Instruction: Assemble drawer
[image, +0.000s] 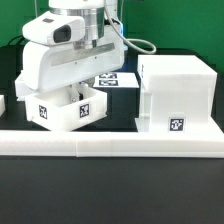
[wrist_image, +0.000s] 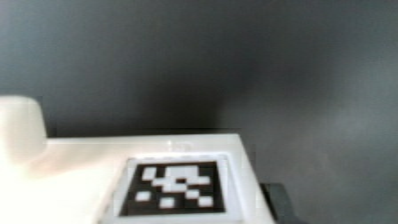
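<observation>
A small open white drawer (image: 60, 108) with tags on its front sits at the exterior view's left. A large white drawer case (image: 176, 95) with one tag stands at the exterior view's right. My gripper (image: 82, 90) reaches down into the small drawer from above, and the drawer's front wall hides its fingertips. In the wrist view a white tagged wall of the small drawer (wrist_image: 175, 187) fills the space at my gripper (wrist_image: 178, 212). One dark finger (wrist_image: 276, 203) lies against that wall's edge. The jaws look shut on this wall.
The marker board (image: 112, 80) lies flat behind the small drawer, between it and the case. A long white rail (image: 110, 143) runs along the front of the table. A small white piece (image: 3, 102) shows at the exterior view's left edge.
</observation>
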